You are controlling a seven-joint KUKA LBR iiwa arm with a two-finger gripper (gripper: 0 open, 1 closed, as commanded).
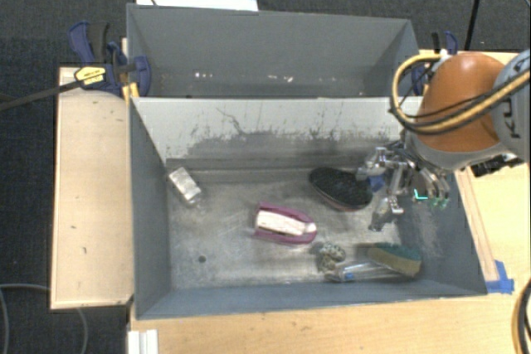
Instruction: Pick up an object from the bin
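My gripper (383, 207) hangs at the right side of the bin, its fingers pointing down and slightly apart with nothing between them. Just left of it lies a dark oval brush-like thing (338, 186), close to the left finger. Below the gripper, near the front wall, a green and tan sponge (397, 259) rests beside a clear tube (357, 270) and a small grey lump (330, 255).
A purple and white packet (284, 225) lies in the middle of the bin floor. A small clear block (184, 184) sits at the far left. The arm with its orange cover reaches in over the right rim.
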